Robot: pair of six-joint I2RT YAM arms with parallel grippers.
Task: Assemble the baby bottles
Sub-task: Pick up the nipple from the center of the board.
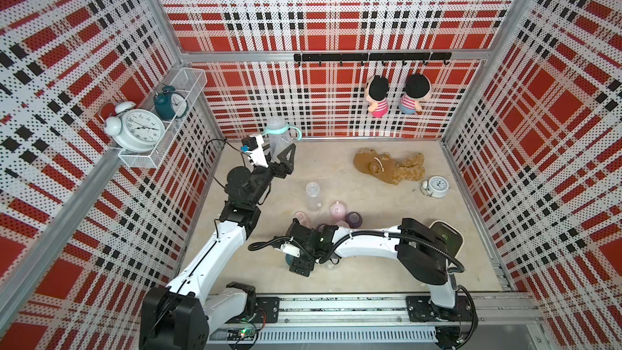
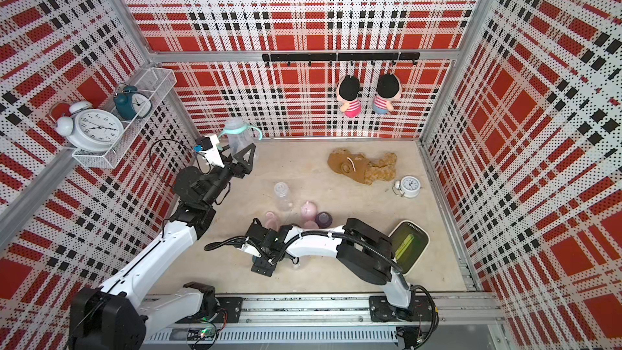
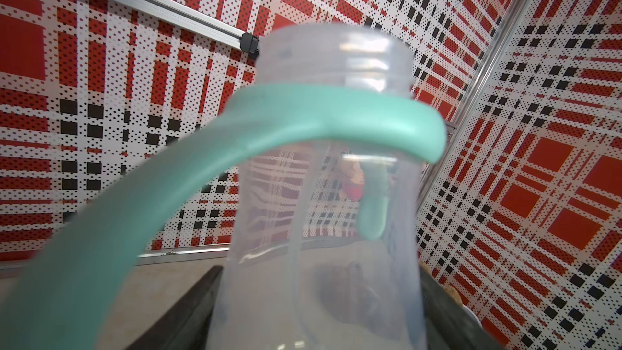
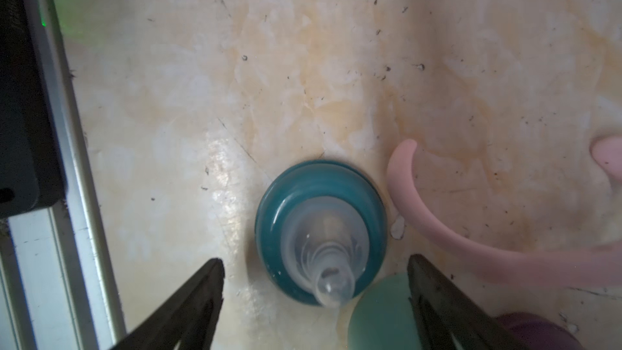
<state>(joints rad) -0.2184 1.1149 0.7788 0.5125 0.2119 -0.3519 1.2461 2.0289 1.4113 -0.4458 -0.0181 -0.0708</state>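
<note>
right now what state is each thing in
left gripper, jaws shut on held bottle
held bottle, upright, off the table, neck open, teal ring on
right gripper, jaws open above teal teat collar
teal teat collar, standing on table, teat up, ungripped
bare bottle, on table, neck bare
pink handle ring, lying loose on table

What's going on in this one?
The left gripper, jaws shut, holds up a clear plastic bottle with a teal handle ring, neck uncapped. The right gripper, jaws open, hovers over a teal collar with clear teat on the table. Another clear bottle, a pink cap and a purple collar sit loose nearby.
</note>
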